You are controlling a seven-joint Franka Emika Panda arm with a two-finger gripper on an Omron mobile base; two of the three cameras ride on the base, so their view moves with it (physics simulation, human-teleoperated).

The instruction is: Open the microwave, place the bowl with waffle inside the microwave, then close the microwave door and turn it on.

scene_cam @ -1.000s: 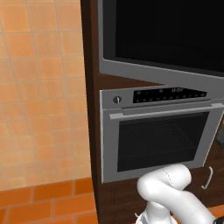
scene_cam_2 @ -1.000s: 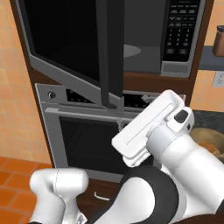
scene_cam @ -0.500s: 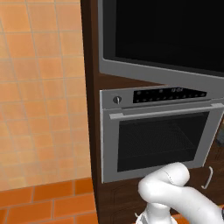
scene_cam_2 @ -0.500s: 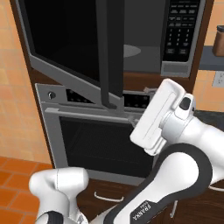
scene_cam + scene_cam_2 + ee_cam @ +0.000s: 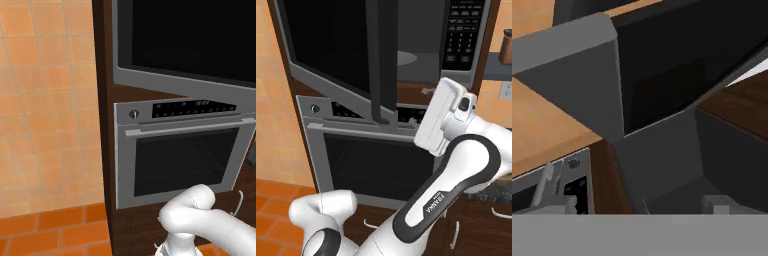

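Note:
The microwave (image 5: pixel 421 55) stands with its cavity exposed and a round turntable inside. The microwave door (image 5: pixel 381 60) is swung wide out to the left; its black glass panel (image 5: pixel 190 40) faces the left base view, and its grey edge and dark glass (image 5: pixel 662 75) show close up in the hand view. My gripper (image 5: pixel 428 135) hangs just right of the door's free edge, in front of the cavity's lower right, below the keypad. It is open and holds nothing. The bowl with waffle is out of view.
A silver oven (image 5: pixel 180 155) with a knob, digital panel and bar handle sits right under the microwave, also seen as the oven (image 5: pixel 371 165) from the right. Dark wood cabinetry surrounds both. Orange tiled wall (image 5: pixel 45 110) lies to the left. Drawer handles (image 5: pixel 456 235) are low on the right.
My hand has swung right and up, away from the door's edge, and turned more upright. The microwave door has stayed open.

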